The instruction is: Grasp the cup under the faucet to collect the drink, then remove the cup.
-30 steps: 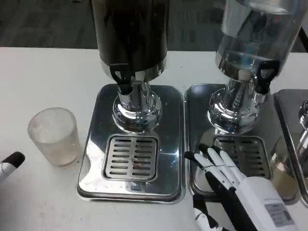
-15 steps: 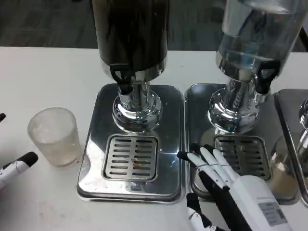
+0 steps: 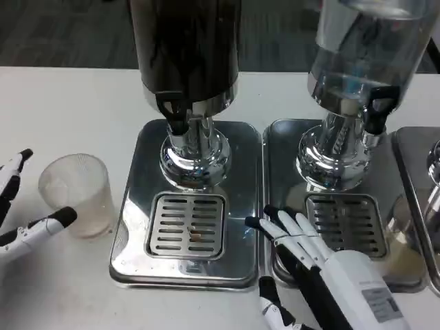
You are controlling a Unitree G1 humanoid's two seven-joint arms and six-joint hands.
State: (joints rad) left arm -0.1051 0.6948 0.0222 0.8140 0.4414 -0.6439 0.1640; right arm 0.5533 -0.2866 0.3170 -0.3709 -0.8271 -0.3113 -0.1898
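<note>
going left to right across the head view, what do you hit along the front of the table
left hand → frosted cup → drip tray of the dark dispenser → right hand with its fingers over the drip tray of the clear dispenser

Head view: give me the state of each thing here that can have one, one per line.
cup: upright on the table left of the drip trays, not under a faucet, looks empty.
left hand: open, fingers left of the cup and thumb in front of it, not gripping.
right hand: open, fingers spread over the right drip tray.
dark dispenser: black tap handle, no flow visible.
clear dispenser: no flow visible.
left drip tray: a small brown speck on its grate.
</note>
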